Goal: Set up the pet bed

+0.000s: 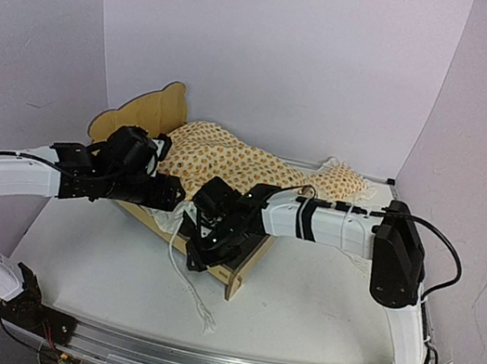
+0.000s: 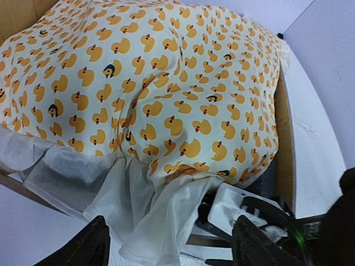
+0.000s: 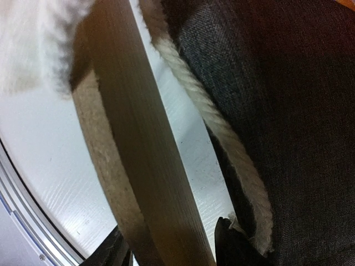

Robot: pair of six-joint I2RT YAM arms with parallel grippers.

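White walls (image 1: 277, 46) box in a white worktop (image 1: 317, 299); the plywood pet bed (image 1: 148, 109) sits centre-left. Left pincer (image 2: 172, 235) gapes at crumpled duck-print bedding (image 2: 166, 83) and its gauzy ruffle (image 2: 83, 172). Right pincer (image 3: 172, 252) clamps the bed's smooth board beside twisted cream rope (image 3: 222, 127).

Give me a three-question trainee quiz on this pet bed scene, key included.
1. True or false: the left gripper is clamped shut on the bedding.
2. Which arm's gripper straddles the plywood edge of the pet bed?
3. Fill in: the bedding is printed with yellow ____.
Key: 1 false, its jaws stand open; 2 the right gripper; 3 ducks.
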